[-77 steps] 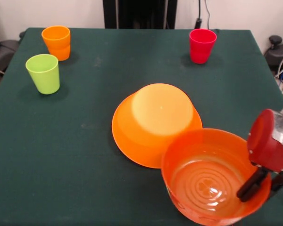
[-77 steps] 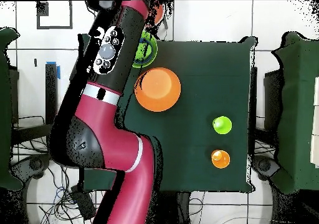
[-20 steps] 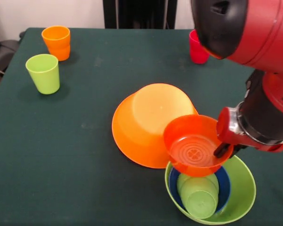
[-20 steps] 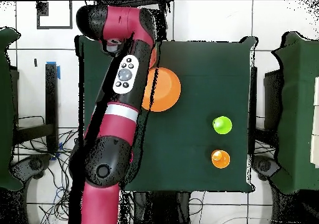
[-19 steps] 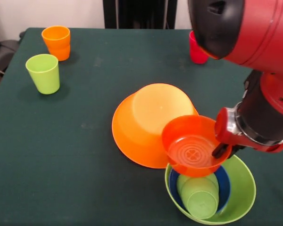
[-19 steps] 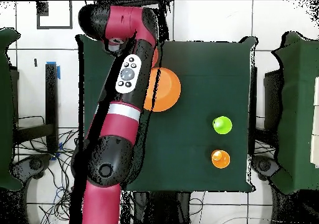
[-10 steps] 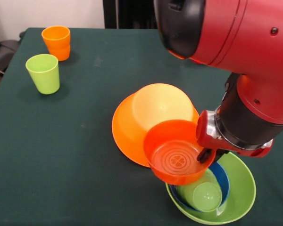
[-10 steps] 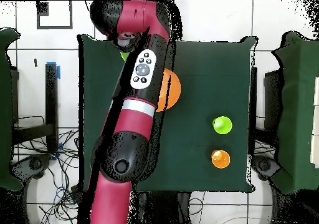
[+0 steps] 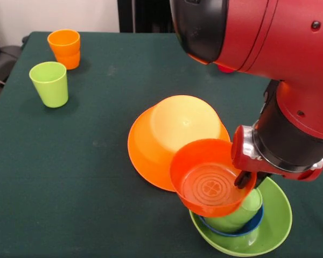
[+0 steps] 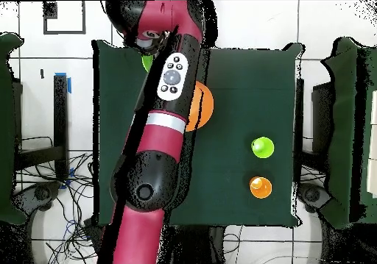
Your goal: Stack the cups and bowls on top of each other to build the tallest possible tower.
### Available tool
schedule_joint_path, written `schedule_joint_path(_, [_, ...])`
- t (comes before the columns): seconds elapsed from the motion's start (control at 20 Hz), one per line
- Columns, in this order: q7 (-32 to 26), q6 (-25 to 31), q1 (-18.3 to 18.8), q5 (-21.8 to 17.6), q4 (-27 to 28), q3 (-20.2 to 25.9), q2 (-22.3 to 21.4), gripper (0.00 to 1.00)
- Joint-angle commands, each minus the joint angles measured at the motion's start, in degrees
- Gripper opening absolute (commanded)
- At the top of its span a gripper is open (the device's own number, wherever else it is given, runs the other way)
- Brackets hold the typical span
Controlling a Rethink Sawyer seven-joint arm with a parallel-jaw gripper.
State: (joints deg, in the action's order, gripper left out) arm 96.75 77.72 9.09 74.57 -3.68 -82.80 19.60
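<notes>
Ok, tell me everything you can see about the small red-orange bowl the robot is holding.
The small red-orange bowl is glossy, slightly see-through plastic with raised rings on its floor. It is open side up, tilted toward the camera, and empty. The gripper pinches its right rim. It overlaps the upside-down large orange bowl and hangs over the green cup.

From the front, I see only a sliver of the red-pink plastic cup [image 9: 224, 68] behind the red arm [image 9: 269, 37]. The small blue bowl [image 9: 231, 230] shows only its rim. Overhead, the arm covers most of the inverted orange-yellow bowl [image 10: 205, 105].

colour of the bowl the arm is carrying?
Glossy red-orange plastic bowl; front view shows it best.
</notes>
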Motion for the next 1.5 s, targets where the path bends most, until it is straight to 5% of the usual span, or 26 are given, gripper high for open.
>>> schedule_joint_path(0.05, [-10.39, 4.53, 1.57, 11.25, 4.15, -14.11, 0.72, 0.00])
schedule_joint_path(0.4, [-10.55, 3.66, 2.69, 25.22, 3.65, -29.28, -0.14, 0.00])
schedule_joint_path(0.75, [-8.59, 2.54, 2.57, 30.55, 2.47, -37.55, -0.84, 0.00])
schedule_joint_path(1.15, [-6.06, 1.10, 0.68, 20.45, 0.89, -32.56, -0.23, 0.00])
schedule_joint_path(1.5, [-2.77, 2.44, -6.87, 1.58, -8.08, -15.35, 1.21, 0.00])
